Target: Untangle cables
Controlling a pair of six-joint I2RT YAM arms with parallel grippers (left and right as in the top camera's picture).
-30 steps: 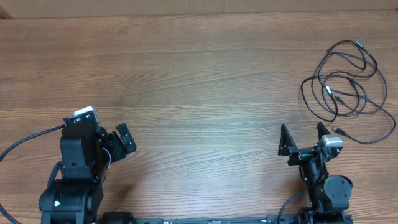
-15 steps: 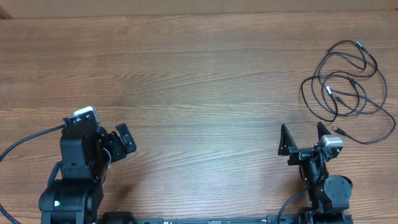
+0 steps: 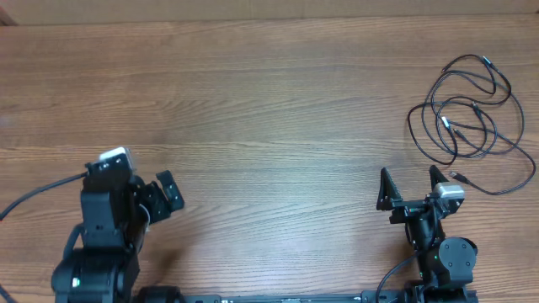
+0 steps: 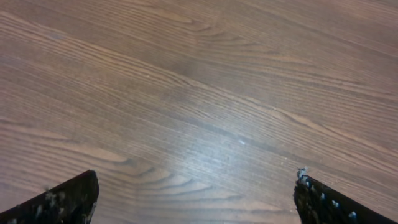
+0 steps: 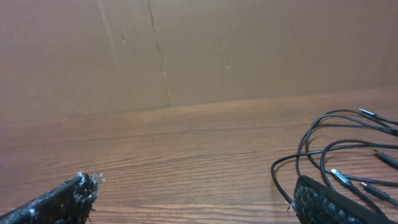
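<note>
The cables (image 3: pixel 444 123) are a few thin black wires with small plug ends, lying in a loose tangle of loops at the table's far right. They also show at the right of the right wrist view (image 5: pixel 336 177). My right gripper (image 3: pixel 411 185) is open and empty just near and left of the tangle; in its wrist view (image 5: pixel 194 183) the right fingertip (image 5: pixel 323 202) sits at the edge of the nearest loop. My left gripper (image 3: pixel 156 198) is open and empty at the near left, far from the cables; its wrist view (image 4: pixel 198 186) shows only bare wood.
A brown cardboard wall (image 5: pixel 186 50) stands along the table's far edge. A thicker black cable (image 3: pixel 34 198) runs off left from the left arm. The wood table (image 3: pixel 269 109) stretches between the two arms.
The left arm has shifted slightly toward the near edge. The right arm and the cables have not moved.
</note>
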